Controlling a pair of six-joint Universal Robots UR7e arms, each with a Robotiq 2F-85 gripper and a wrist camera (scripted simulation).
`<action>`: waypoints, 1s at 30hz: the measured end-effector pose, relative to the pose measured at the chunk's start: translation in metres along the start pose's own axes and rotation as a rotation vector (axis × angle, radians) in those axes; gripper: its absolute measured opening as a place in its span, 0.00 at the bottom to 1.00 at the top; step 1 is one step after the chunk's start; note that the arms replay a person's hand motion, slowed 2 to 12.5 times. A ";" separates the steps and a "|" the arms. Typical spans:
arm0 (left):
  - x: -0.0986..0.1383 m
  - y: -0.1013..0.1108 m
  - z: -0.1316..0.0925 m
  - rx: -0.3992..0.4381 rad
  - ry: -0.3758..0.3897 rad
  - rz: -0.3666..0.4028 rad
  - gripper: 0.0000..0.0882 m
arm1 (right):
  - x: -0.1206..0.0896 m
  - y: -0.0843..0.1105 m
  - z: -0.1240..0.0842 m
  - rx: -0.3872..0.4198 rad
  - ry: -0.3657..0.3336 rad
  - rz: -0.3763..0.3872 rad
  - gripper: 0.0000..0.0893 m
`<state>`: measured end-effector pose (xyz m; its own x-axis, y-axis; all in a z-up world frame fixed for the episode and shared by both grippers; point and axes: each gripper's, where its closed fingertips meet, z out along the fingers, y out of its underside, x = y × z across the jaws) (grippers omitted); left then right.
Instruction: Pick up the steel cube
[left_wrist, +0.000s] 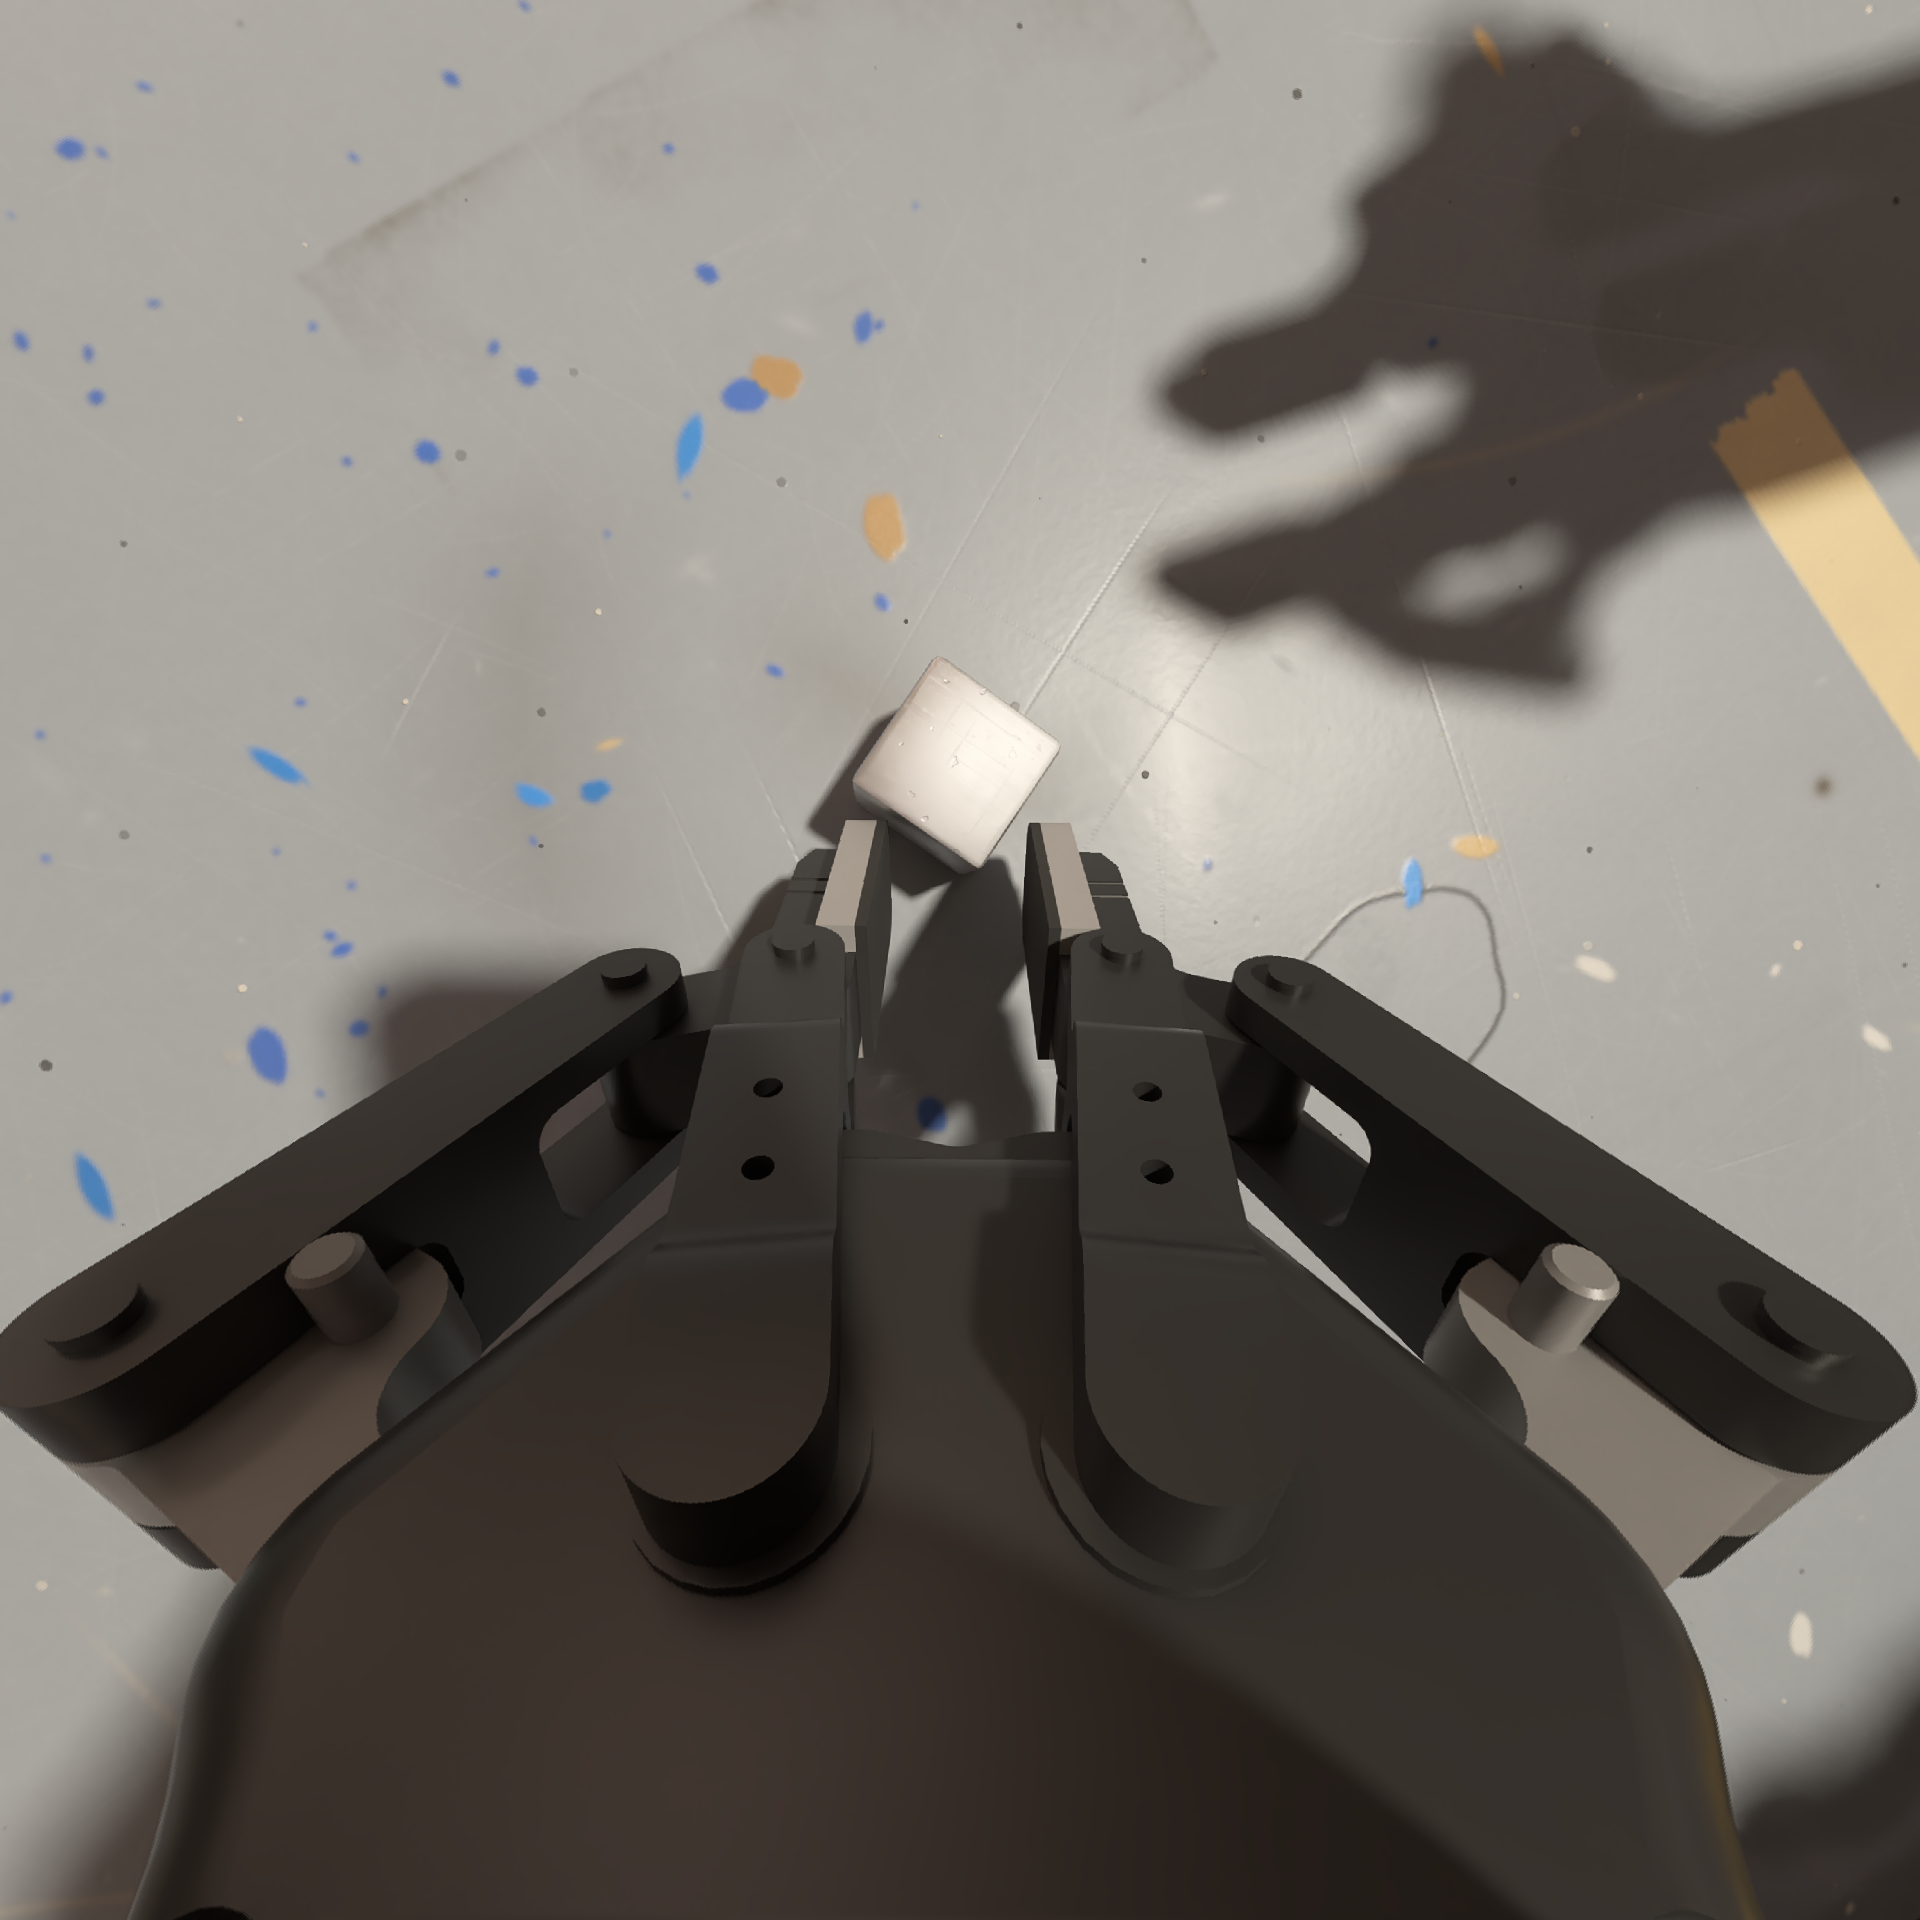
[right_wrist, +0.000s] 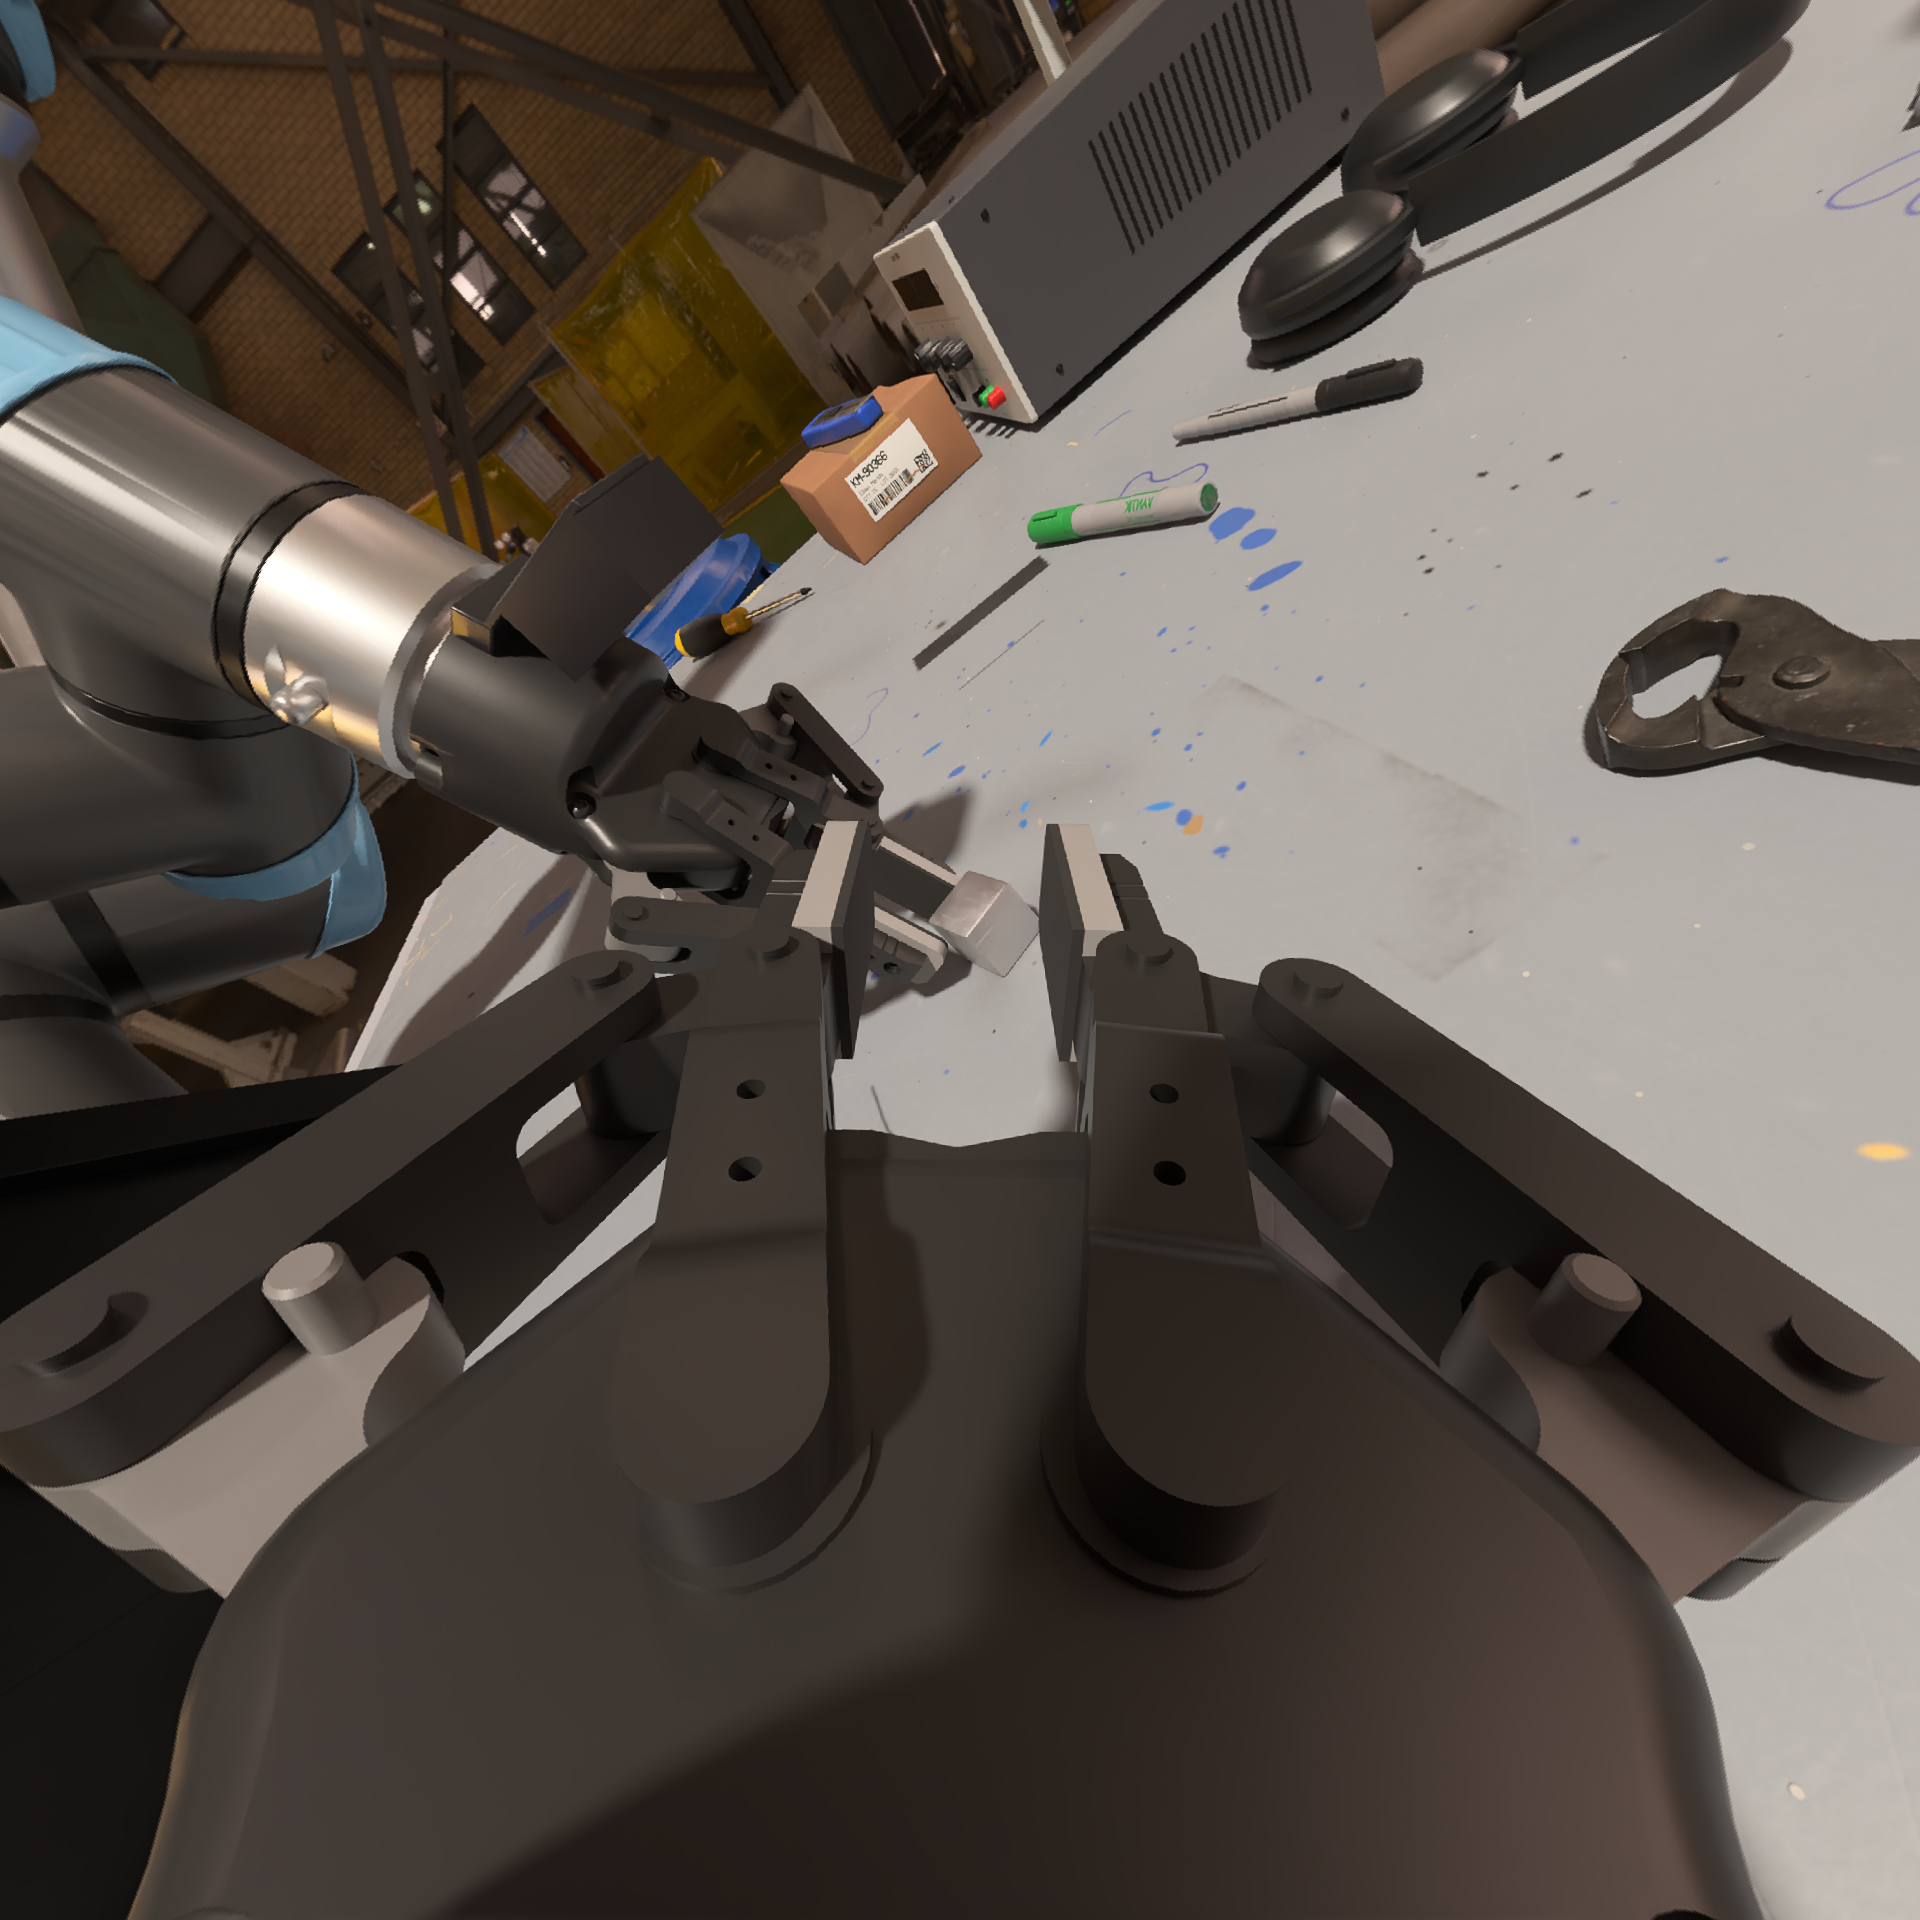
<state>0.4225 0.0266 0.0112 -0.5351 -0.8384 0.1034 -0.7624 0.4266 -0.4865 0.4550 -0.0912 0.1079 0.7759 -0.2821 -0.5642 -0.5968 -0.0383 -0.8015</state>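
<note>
1. While you look down the left wrist view, your left gripper (left_wrist: 956, 847) has its jaws narrowly parted, nothing between them; pads (left_wrist: 852, 878) sit just short of the steel cube (left_wrist: 956, 758).
2. Steel cube rests on the grey table (left_wrist: 520, 582), turned corner-on to the fingers, just beyond the tips; contact with the left pad can't be told from this view.
3. Farther out on the table you get blue and orange paint specks and a yellow tape strip (left_wrist: 1839, 540) at the right edge.
4. Your right gripper (right_wrist: 961, 883) is parted too, holding nothing, hovering near the cube (right_wrist: 987, 920).
5. From the right wrist view the left gripper (right_wrist: 894, 914) reaches in from the left, fingertips at the cube's side.
6. Beyond: black pliers (right_wrist: 1766, 686) right, screwdriver (right_wrist: 738, 621) left, green marker (right_wrist: 1122, 512), black marker (right_wrist: 1299, 400).
7. Farthest: cardboard box (right_wrist: 878, 468), grey power supply (right_wrist: 1122, 197), black headphones (right_wrist: 1392, 177).
</note>
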 end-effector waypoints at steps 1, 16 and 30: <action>0.000 0.000 0.000 -0.002 0.001 0.002 0.27 | 0.000 0.000 0.000 0.000 0.000 0.000 0.33; -0.007 0.000 -0.006 -0.010 -0.021 0.056 0.35 | 0.000 0.000 0.001 -0.001 -0.005 0.005 0.33; -0.006 0.002 -0.002 -0.095 0.005 0.193 0.42 | 0.000 0.001 0.000 -0.003 -0.005 0.003 0.33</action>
<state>0.4230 0.0331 0.0111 -0.6764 -0.7363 0.0204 -0.6762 0.6097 -0.4135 0.4546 -0.0907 0.1075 0.7752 -0.2770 -0.5678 -0.5998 -0.0403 -0.7992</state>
